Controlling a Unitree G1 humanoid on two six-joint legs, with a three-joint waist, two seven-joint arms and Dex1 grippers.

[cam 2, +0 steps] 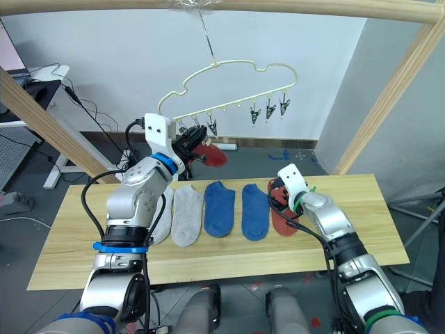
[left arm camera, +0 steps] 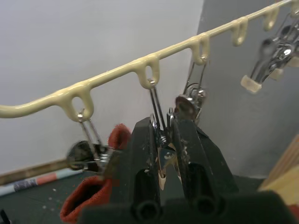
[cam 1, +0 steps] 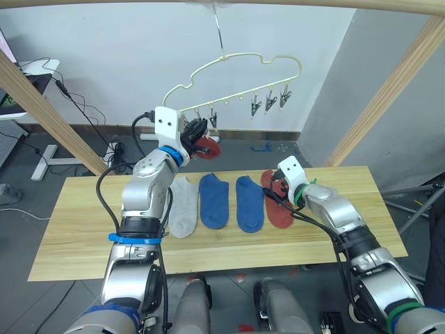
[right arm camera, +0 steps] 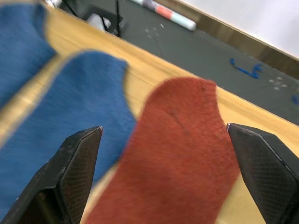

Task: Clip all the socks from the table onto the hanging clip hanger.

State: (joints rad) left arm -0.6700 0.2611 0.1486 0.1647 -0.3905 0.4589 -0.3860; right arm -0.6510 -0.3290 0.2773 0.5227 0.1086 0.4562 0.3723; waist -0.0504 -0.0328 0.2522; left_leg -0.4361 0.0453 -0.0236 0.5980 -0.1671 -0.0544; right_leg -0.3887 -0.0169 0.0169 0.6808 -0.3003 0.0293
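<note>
The right gripper (right arm camera: pixel 163 172) is spread wide over the rust-red ankle sock (right arm camera: pixel 182 154) on the light wooden table (cam 1: pixel 90 229), cuff pointing away; the left gripper (left arm camera: pixel 163 154) is clamped on a dark metal clip (left arm camera: pixel 159 140).

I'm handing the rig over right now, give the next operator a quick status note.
Left gripper: up at the clip hanger, shut on a clip; one rust red sock hangs beside it.
Right gripper: jaws open over the second rust red sock on the table.
Still lying on the table: two grey socks and two blue socks.
Left: five socks to clip.
</note>
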